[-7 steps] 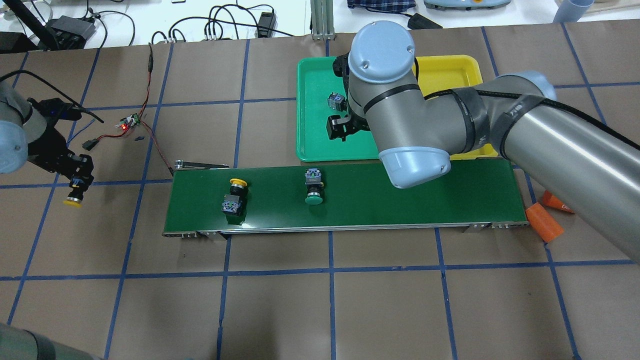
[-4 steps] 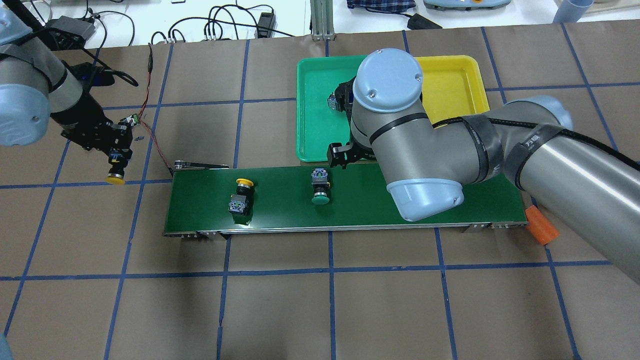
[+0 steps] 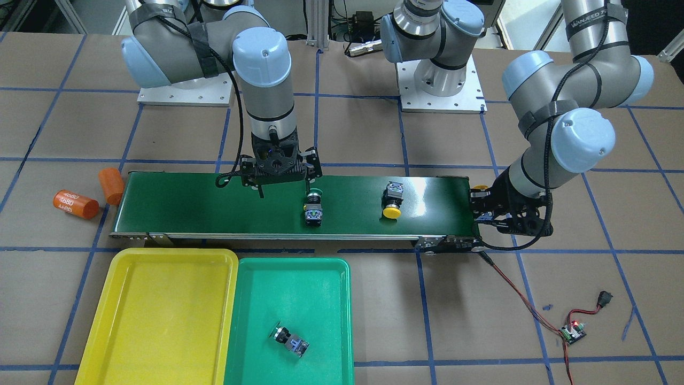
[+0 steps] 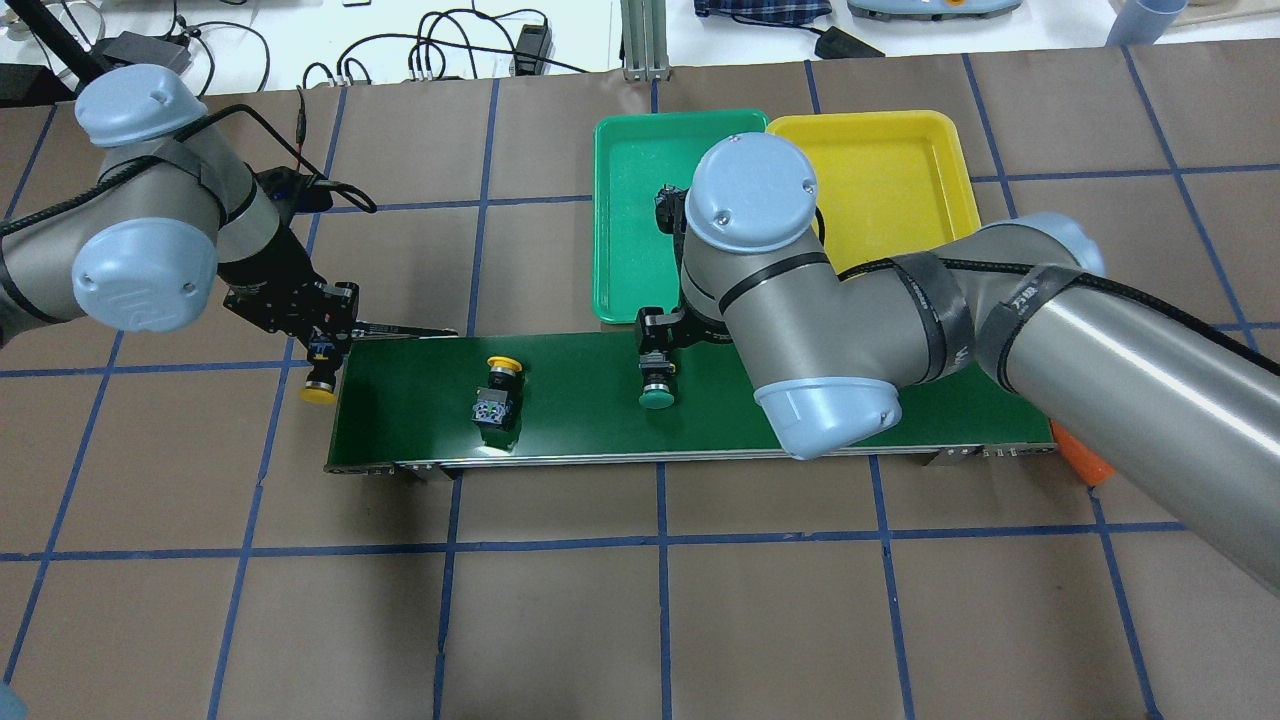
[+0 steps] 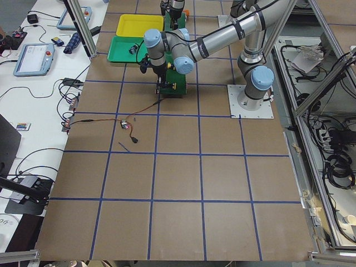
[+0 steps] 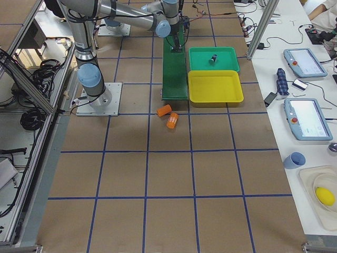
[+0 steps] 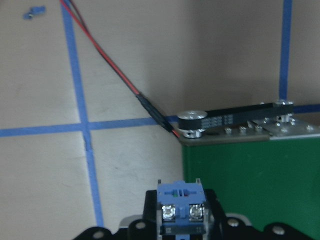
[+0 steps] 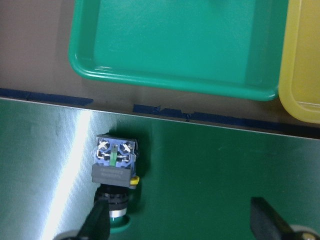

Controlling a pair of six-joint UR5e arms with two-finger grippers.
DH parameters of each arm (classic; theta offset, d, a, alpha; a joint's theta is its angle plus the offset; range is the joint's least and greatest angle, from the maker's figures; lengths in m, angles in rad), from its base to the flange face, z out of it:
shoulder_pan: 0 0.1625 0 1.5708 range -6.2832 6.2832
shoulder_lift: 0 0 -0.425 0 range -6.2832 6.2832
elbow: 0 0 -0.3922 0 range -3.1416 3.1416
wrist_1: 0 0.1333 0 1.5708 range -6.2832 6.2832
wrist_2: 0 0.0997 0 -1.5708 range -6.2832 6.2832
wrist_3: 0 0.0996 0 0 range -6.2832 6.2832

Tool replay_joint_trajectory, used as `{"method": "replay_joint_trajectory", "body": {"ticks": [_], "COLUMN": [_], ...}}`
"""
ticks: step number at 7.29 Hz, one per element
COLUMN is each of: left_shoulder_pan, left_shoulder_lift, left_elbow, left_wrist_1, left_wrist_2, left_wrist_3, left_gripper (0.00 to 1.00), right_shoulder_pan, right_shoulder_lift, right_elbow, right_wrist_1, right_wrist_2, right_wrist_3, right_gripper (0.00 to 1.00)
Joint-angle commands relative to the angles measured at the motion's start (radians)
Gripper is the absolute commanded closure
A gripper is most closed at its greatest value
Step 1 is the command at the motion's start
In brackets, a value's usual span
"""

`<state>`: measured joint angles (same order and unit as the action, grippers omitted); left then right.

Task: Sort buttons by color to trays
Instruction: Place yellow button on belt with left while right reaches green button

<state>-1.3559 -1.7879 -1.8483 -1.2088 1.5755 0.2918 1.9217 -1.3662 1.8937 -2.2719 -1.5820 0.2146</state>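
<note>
Green tray point(image 3: 315, 289), edge to edge with the yellow tray point(image 3: 155, 315), contains one button point(image 3: 289, 340) lying on its side. On the belt point(image 3: 214, 208), a green-capped button point(image 3: 313, 208) and a yellow-capped button point(image 3: 393, 200) lie well apart, clear of its long edges. Right gripper point(image 3: 282, 184) hangs spread wide at the green-capped button; left gripper point(image 4: 322, 352) clamps a third button point(image 4: 319, 385) just off the belt's end.
</note>
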Motion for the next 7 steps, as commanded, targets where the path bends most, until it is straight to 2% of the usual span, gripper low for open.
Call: {"method": "replay_joint_trajectory", "body": {"ticks": [1,2,3,4,5,7], "left_shoulder_pan": [-0.008,-0.008,-0.008,-0.008,-0.005,0.006], "left_shoulder_lift": [-0.016,-0.019,-0.004,-0.007,-0.002,0.013], "left_elbow": [-0.003,-0.011,-0.015,-0.023,-0.014,-0.005], "left_wrist_1": [0.008,0.012,0.009,0.005,0.000,-0.006], "left_wrist_2": [-0.029,-0.031,-0.034,-0.102,-0.132,-0.129], "left_wrist_3": [-0.002,-0.003,0.003,0.000,0.000,0.004], "left_gripper": [1.00,1.00,0.60,0.01,0.00,0.00], "right_shoulder_pan": [0.002,0.002,0.002,0.002,0.002,0.006], "right_shoulder_lift": [0.061,0.076,0.093,0.113,0.122,0.114], "right_elbow": [-0.007,-0.013,-0.015,-0.013,-0.009,0.004], "right_wrist_1": [-0.093,-0.095,-0.107,-0.122,-0.124,-0.121], "right_wrist_2": [0.007,0.004,0.005,0.005,0.005,0.005], "right_wrist_3": [0.011,0.011,0.011,0.011,0.011,0.011], "right_gripper": [0.00,0.00,0.00,0.00,0.00,0.01]}}
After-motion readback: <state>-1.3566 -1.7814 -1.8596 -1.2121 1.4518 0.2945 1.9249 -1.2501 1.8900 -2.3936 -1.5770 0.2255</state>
